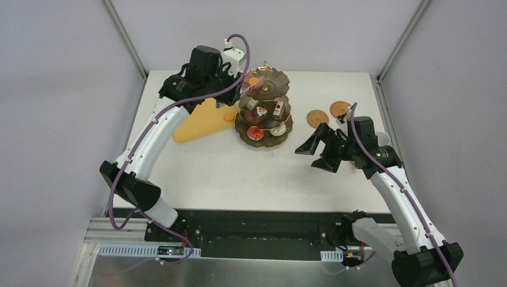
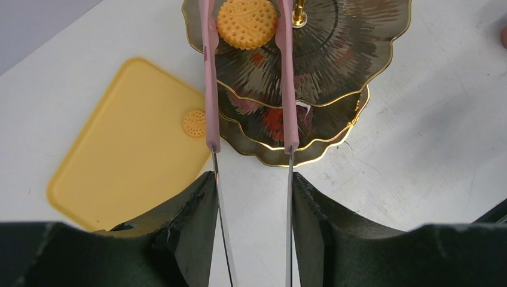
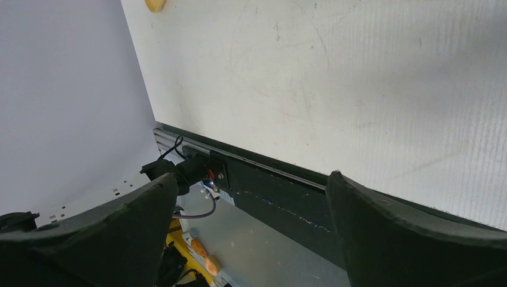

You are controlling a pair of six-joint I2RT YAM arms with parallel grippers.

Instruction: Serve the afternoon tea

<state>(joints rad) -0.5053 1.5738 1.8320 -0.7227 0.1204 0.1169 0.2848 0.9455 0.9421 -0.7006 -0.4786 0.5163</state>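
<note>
Black left gripper (image 2: 251,178): narrowed about halfway, both fingers pressing the bare steel shanks of pink-sleeved metal tongs (image 2: 208,89); it hangs over the far side of the white table (image 1: 197,173).
Tong tips: a round orange dotted cookie (image 2: 246,23) sits between them, touching both sleeves, over the top plate of the dark three-tier scalloped stand with gold rims (image 2: 341,54); whether it rests on that plate I cannot tell.
Black right gripper (image 3: 251,179): spread wide, nothing between the fingers, nothing touched.
Right gripper's place: above bare table, right of the stand and nearer than it, well apart from the cookie.
Left wrist view: alone shows the sleeves against the cookie; a second orange cookie (image 2: 194,123) lies on the yellow rounded plastic board (image 2: 119,173), just left of the stand's bottom tier.
Top view: alone shows small assorted cakes (image 1: 261,111) on the middle and bottom tiers, and two round woven coasters (image 1: 317,117) side by side, beyond the right gripper.
Right wrist view: the table's near edge and a black rail (image 3: 281,191).
</note>
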